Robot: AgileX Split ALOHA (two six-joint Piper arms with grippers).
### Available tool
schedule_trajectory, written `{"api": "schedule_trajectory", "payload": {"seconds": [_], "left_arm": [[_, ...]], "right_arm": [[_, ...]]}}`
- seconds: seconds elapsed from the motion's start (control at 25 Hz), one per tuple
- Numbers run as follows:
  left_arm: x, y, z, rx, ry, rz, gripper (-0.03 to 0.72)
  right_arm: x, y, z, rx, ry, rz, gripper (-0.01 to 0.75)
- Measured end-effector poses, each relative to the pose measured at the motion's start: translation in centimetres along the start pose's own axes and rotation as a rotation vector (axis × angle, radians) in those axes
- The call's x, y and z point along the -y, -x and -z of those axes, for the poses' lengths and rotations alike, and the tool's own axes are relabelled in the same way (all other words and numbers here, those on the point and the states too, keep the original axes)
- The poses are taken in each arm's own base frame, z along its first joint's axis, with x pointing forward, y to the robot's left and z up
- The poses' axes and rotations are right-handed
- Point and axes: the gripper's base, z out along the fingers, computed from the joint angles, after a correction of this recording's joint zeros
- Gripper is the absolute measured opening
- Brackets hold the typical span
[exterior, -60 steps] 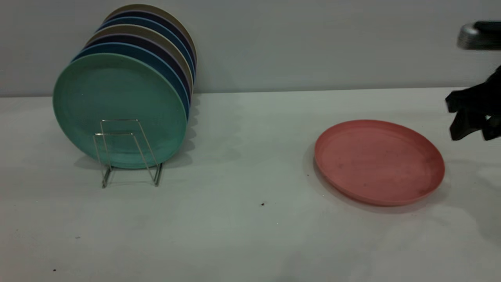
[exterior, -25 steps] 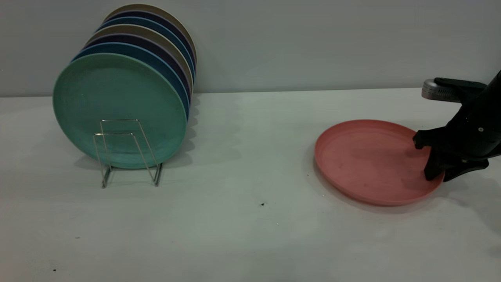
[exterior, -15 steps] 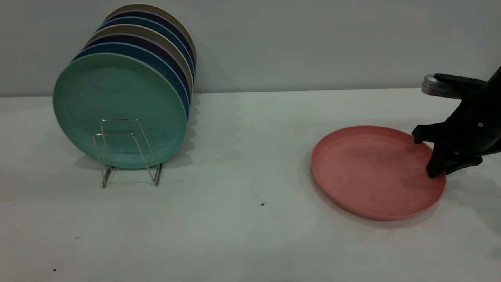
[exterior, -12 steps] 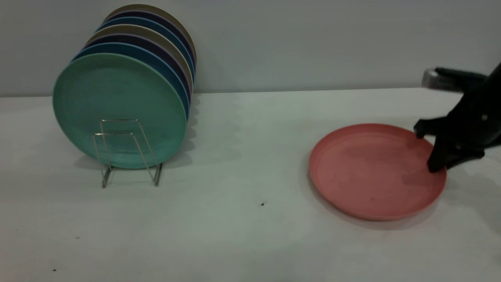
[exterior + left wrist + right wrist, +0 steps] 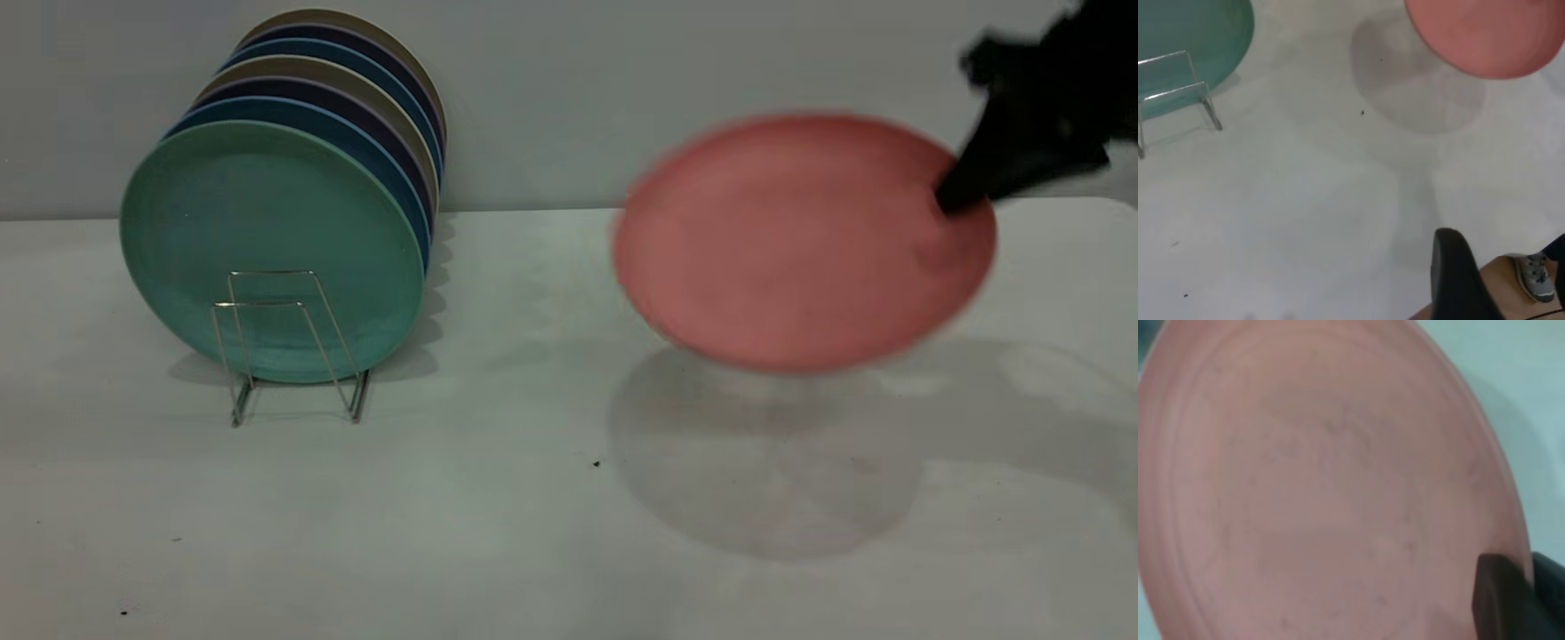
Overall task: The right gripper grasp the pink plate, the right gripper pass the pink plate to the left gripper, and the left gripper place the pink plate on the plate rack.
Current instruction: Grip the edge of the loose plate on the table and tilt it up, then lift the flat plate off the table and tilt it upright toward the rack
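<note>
The pink plate (image 5: 800, 240) is in the air above the table's right half, tilted with its face toward the exterior camera. My right gripper (image 5: 956, 191) is shut on its right rim, one finger on the face and one behind. In the right wrist view the plate (image 5: 1325, 487) fills the picture, with the gripper (image 5: 1528, 590) clamped over the rim. The plate rack (image 5: 293, 347) stands at the left with its front wire loops free. My left gripper (image 5: 1458, 280) is outside the exterior view; its wrist view shows the plate (image 5: 1485, 33) and the rack (image 5: 1178, 100) far off.
A teal-green plate (image 5: 267, 249) stands upright in the rack, with several blue, dark and beige plates behind it. The white table (image 5: 533, 533) carries the plate's shadow. A wall stands close behind. A shoe (image 5: 1535, 277) shows beyond the table's edge.
My right gripper closed on the pink plate's right rim, tipped it up, and has now lifted it off the table, up and a little to the left.
</note>
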Motion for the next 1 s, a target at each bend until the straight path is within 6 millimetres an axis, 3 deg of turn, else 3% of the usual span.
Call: {"api": "schedule_trajectory", "payload": {"seconds": [0.2,0.36,1.0], "left_arm": [[0.0,0.0,-0.1,-0.004,-0.013,0.035,0.394],[0.0,0.4,-0.8,-0.006,-0.064,0.09,0.394],[-1.2,2.4,-4.4,0.014,-0.25,0.216,0.392]], "right_arm": [[-3.4,0.3,2.2,0.016,0.242,0.012,0.015],[-5.3,0.1,2.9,0.0,0.32,0.066,0.015],[-9.3,-0.3,1.4,-0.016,0.392,0.178,0.015]]}}
